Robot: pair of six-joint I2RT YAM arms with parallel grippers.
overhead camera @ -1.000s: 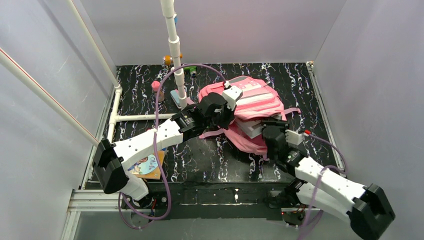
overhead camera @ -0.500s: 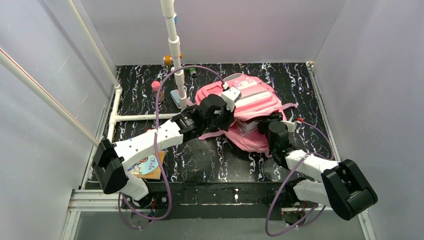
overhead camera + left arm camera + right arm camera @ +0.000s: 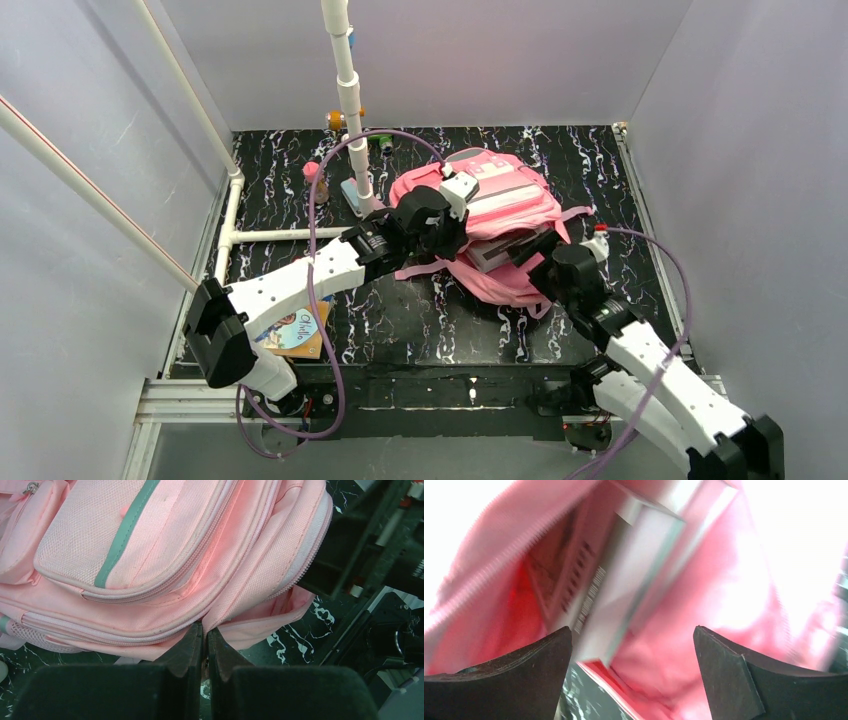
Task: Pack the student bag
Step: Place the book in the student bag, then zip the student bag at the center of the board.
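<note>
Black, white-veined bench (image 3: 400,320) surface is sitting inside a white-walled enclosure, with a white pipe frame (image 3: 345,90) standing at the rear left. The student bag (image 3: 510,205) is lying near the middle of the bench, slightly toward the rear. Its front side is facing up and its main opening is facing the near right.

My left end effector (image 3: 205,630) is reaching in from the left. Its fingers are pressing together, with the tips pinching a fold of pink fabric at the bag's edge beside a zip. A front pocket (image 3: 125,530) with a green stripe is showing just beyond them.

My right end effector (image 3: 631,630) is standing directly in front of the bag's opening with its fingers spread wide apart, gripping nothing. A flat pale item (image 3: 634,575) is resting in that opening. The right wrist view is blurred, so I cannot tell what it is.

A pink-capped bottle (image 3: 315,180) is standing near the pipe frame, well apart from the bag. An illustrated booklet (image 3: 297,330) is lying at the near left, partly under my left arm.
</note>
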